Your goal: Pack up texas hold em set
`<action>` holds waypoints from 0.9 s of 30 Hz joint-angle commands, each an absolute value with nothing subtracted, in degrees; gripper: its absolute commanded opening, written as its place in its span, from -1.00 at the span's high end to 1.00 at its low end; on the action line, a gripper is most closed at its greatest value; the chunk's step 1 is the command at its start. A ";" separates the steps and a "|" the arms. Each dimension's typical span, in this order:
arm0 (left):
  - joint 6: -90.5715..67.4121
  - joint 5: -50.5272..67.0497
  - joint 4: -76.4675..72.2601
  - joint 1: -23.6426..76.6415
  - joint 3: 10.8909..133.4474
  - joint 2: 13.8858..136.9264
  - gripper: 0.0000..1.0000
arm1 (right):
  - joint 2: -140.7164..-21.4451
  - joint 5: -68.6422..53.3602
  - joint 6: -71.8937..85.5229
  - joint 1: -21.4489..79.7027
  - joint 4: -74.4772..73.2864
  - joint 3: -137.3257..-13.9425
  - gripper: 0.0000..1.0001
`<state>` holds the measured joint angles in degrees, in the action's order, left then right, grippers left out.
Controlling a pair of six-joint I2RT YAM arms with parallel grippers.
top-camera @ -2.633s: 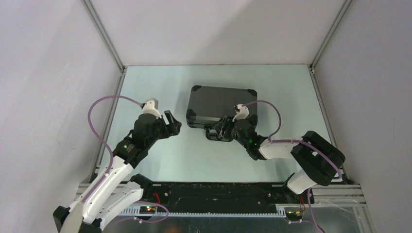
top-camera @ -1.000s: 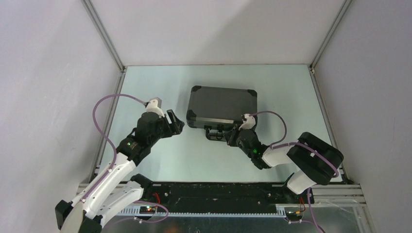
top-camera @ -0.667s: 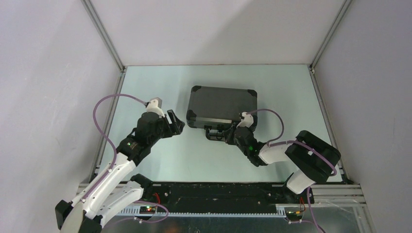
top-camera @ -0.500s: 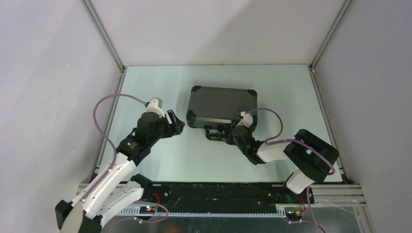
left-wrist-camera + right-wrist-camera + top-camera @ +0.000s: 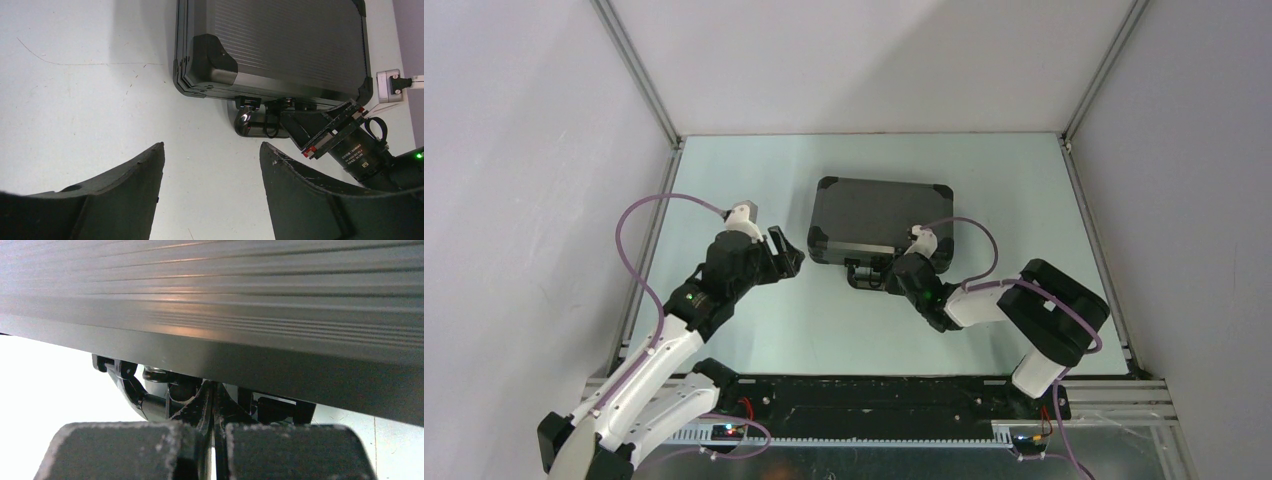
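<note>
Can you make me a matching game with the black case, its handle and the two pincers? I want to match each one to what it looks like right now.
Things:
1. briefcase
2. handle
3. left pincer
4. right pincer

What it looks like:
A. shut tight, tips up against the case's front edge
B. lid closed, lying flat on the table
C. open, holding nothing, off to one side of the case
D. sticks out from the case's near side

Pairs: 1-B, 2-D, 3-C, 4-A
</note>
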<state>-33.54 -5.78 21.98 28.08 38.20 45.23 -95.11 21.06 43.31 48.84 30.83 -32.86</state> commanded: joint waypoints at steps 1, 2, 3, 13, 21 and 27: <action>-33.53 -5.71 20.63 28.44 38.05 44.64 -0.49 | -95.73 16.95 43.75 49.87 32.49 -34.19 1.00; -33.55 -5.71 20.58 28.42 38.05 44.64 -0.49 | -95.61 16.87 43.63 49.94 33.06 -34.19 1.00; -33.57 -5.71 20.62 28.45 38.06 44.69 -0.50 | -95.53 16.52 43.27 49.99 33.41 -34.19 1.00; -33.57 -5.71 20.63 28.39 37.91 44.80 -0.50 | -93.23 15.90 40.80 50.06 37.79 -34.12 1.00; -33.57 -5.71 20.61 28.39 37.96 44.80 -0.50 | -92.02 15.82 40.15 50.00 39.69 -34.14 1.00; -33.57 -5.47 20.65 28.39 38.06 45.16 -0.50 | -90.79 15.71 39.55 50.02 39.70 -34.12 1.00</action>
